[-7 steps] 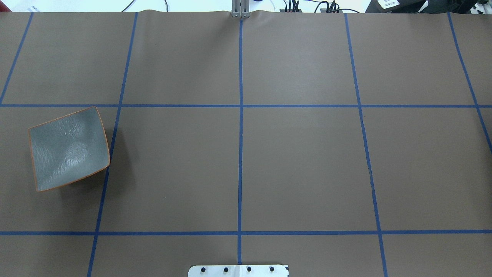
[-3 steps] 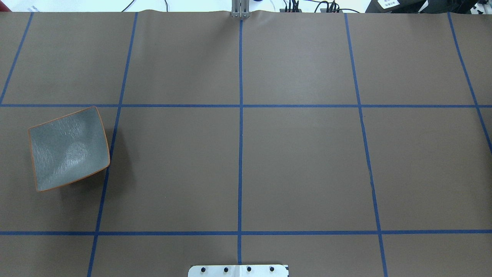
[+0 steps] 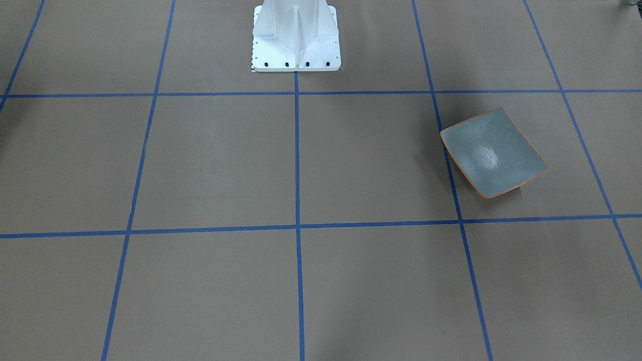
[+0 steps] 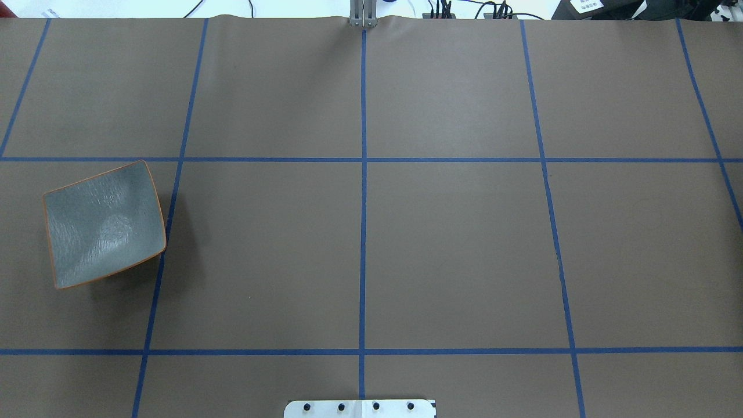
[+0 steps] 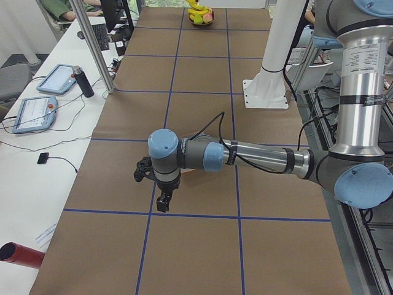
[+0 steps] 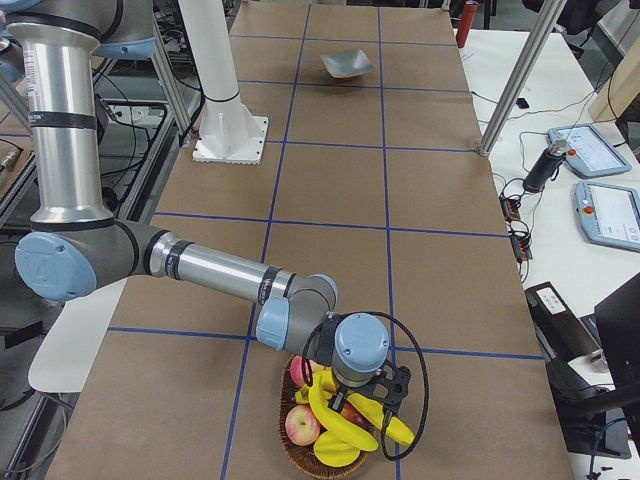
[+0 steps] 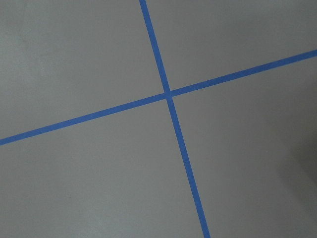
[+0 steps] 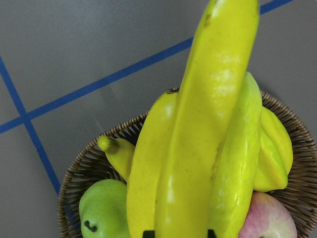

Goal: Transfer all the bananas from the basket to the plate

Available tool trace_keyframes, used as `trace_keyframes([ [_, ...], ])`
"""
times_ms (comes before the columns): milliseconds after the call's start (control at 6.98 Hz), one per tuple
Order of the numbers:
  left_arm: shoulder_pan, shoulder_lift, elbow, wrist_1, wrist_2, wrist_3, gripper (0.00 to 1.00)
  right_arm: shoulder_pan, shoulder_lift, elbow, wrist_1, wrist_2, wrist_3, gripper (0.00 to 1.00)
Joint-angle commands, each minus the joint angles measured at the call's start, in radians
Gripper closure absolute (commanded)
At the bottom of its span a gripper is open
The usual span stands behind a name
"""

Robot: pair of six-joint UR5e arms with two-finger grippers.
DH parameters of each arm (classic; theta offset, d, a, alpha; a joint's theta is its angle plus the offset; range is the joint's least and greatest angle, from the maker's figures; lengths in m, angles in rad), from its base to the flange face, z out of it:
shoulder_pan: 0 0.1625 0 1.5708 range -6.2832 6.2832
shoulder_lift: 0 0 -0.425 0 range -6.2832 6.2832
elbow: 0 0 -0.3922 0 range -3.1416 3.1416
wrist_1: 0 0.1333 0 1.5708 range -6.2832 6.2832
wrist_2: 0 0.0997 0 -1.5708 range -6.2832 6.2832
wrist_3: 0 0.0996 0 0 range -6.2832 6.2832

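Observation:
The grey-green plate [image 4: 103,223] with an orange rim sits bare on the table's left side, and shows in the front-facing view [image 3: 494,153] and far off in the exterior right view [image 6: 346,63]. The bananas [image 6: 345,428] lie in a wicker basket [image 6: 298,458] at the right end. My right gripper [image 6: 372,388] hangs over the basket; in the right wrist view its fingertips [image 8: 147,233] flank a long banana [image 8: 213,114] that stands above the others. My left gripper [image 5: 162,204] points down at the table near the plate; whether it is open I cannot tell.
The basket [image 8: 79,168] also holds a green pear [image 8: 101,208], a pink apple [image 8: 267,218] and a yellow starfruit [image 8: 275,151]. The white robot pedestal [image 3: 296,35] stands mid-table. Tablets [image 5: 55,78] and a red cylinder [image 5: 18,255] lie on the side bench.

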Motion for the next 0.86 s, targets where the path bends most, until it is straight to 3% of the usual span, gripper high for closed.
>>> trace_keyframes([
  [0,0.000,-0.023,0.020,0.000,0.000,0.000,0.00,0.011,0.044,0.052,0.002,-0.004,0.001,1.00],
  [287,0.000,-0.031,0.026,-0.004,-0.002,0.000,0.00,-0.074,0.076,0.145,0.056,0.013,-0.010,1.00],
  [717,0.002,-0.068,0.057,-0.023,-0.002,-0.003,0.00,-0.336,0.131,0.360,0.045,0.072,0.121,1.00],
])
